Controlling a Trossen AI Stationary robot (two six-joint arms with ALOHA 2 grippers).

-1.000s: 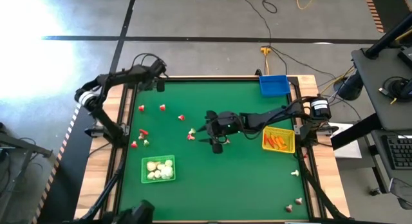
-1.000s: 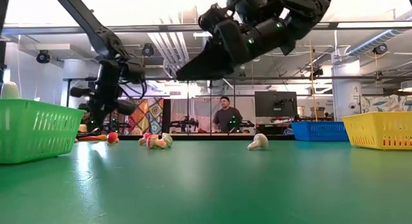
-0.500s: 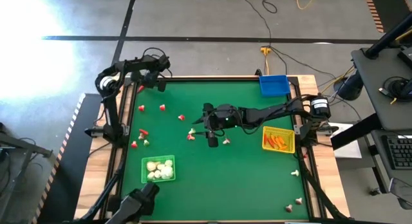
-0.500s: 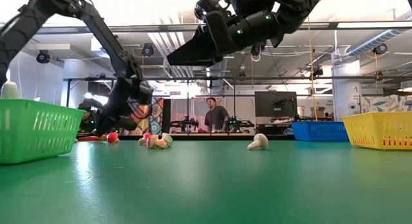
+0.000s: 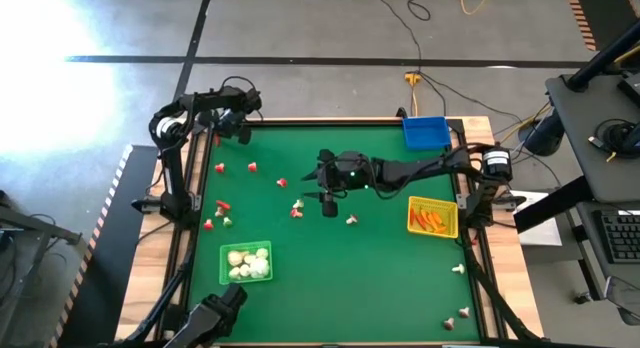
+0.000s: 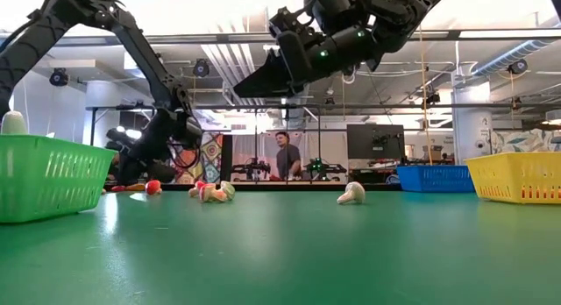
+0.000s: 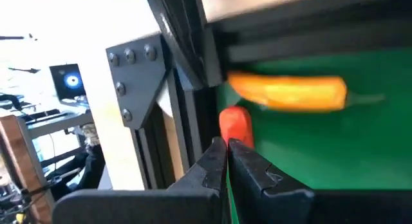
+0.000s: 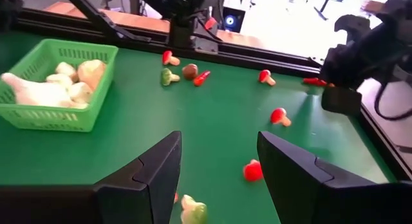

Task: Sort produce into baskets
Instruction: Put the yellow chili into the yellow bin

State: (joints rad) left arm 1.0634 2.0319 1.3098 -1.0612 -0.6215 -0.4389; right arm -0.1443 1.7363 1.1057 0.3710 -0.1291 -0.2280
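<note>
My right gripper (image 5: 326,196) hangs open and empty above the table's middle; it also shows in the low view (image 6: 252,84) and in its wrist view (image 8: 219,166). Below and beyond it lie small red-and-white pieces (image 8: 253,170) and a whitish piece (image 5: 351,220). My left gripper (image 5: 238,131) is shut at the far left corner, its tips (image 7: 226,147) just short of a red piece (image 7: 235,125) and an orange carrot stick (image 7: 286,93); whether they touch the red piece, I cannot tell. The green basket (image 5: 246,262) holds whitish bulbs, the yellow basket (image 5: 432,217) orange sticks. The blue basket (image 5: 425,131) stands at the far right.
More small pieces lie along the left side (image 5: 222,206) and near the front right corner (image 5: 456,316). The table's dark frame and corner bracket (image 7: 138,89) stand right beside my left gripper. A person (image 6: 282,156) stands in the room behind the table.
My right gripper has gone a little toward the table's far edge, staying raised and open. My left arm has folded up near the far left corner, and its gripper has tipped down toward the table there.
</note>
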